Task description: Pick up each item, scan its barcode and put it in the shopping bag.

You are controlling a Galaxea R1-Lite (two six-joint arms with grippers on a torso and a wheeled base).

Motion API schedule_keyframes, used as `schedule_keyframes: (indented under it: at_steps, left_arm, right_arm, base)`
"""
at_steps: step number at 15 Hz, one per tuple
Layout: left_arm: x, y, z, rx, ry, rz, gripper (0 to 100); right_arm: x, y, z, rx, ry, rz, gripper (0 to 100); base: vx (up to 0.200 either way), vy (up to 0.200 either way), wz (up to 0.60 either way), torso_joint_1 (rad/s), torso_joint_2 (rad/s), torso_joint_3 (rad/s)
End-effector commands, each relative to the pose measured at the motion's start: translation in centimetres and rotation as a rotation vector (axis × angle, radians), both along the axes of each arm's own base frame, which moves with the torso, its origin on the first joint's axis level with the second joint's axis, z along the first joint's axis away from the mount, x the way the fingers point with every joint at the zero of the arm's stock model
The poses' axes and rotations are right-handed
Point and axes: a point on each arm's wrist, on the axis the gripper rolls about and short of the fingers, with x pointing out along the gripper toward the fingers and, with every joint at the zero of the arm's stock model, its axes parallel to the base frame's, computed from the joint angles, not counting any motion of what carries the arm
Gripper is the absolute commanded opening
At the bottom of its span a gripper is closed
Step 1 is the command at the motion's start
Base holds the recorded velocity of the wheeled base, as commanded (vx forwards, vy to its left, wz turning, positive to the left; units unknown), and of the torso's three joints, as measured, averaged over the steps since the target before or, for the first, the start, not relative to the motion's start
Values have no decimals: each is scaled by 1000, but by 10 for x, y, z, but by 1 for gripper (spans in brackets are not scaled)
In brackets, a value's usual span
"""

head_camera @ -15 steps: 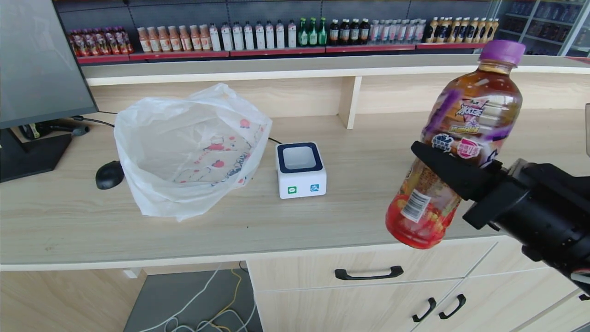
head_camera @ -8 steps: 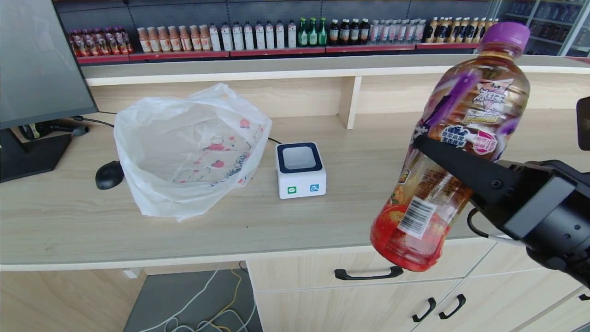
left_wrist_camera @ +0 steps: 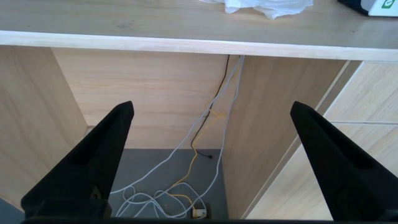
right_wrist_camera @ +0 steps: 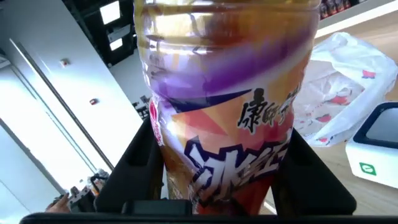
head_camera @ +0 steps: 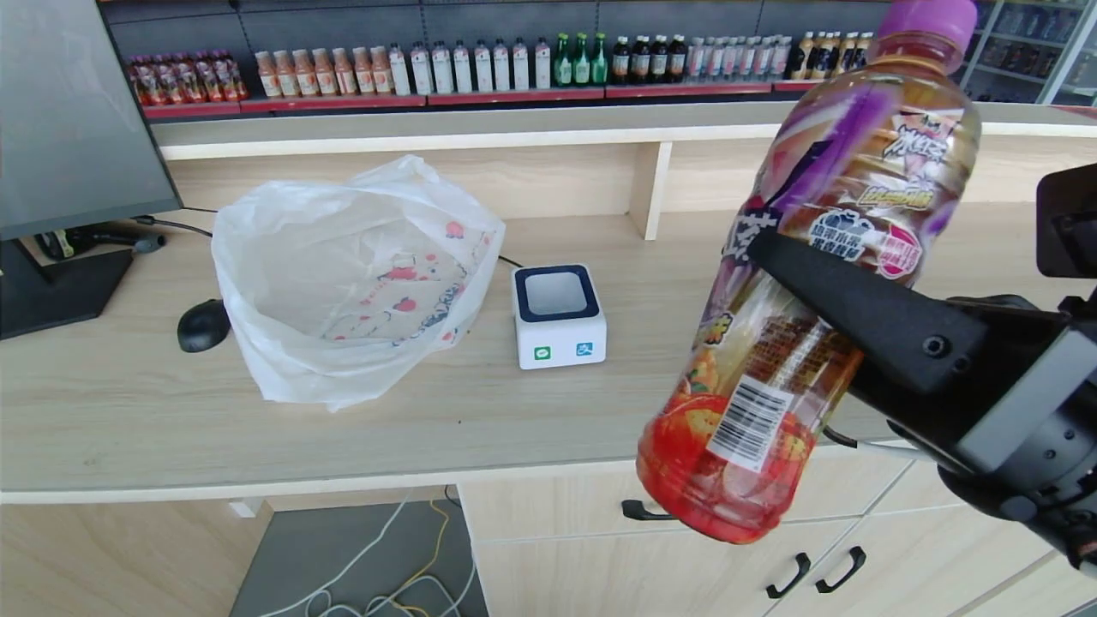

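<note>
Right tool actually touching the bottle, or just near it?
Touching. Head view: a finger of the right tool lies flat across the bottle, which hangs clear of the counter.

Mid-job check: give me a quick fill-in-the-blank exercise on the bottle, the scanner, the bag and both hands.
The right hand is shut on the bottle with the ___ cap.
The scanner stands on the counter to the robot's ___ of the shopping bag.
The left hand is wide ___, gripping nothing.
The black mouse lies on the robot's ___ side of the shopping bag.
Missing words: purple; right; open; left.
</note>
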Motion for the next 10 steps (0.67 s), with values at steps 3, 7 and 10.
schedule_keyframes:
  at_steps: [3,7,10]
  left_arm:
    - [0,0,0,0,0,0,100]
    - [0,0,0,-2,0,0,100]
    - [0,0,0,0,0,0,100]
  right_arm:
    - [3,22,-11,-1,67,85,0]
    - [5,25,4,90,120,147,0]
    - [5,25,4,104,150,165,0]
  base:
    - [0,0,0,0,0,0]
    - [0,0,0,0,0,0]
    - [0,0,0,0,0,0]
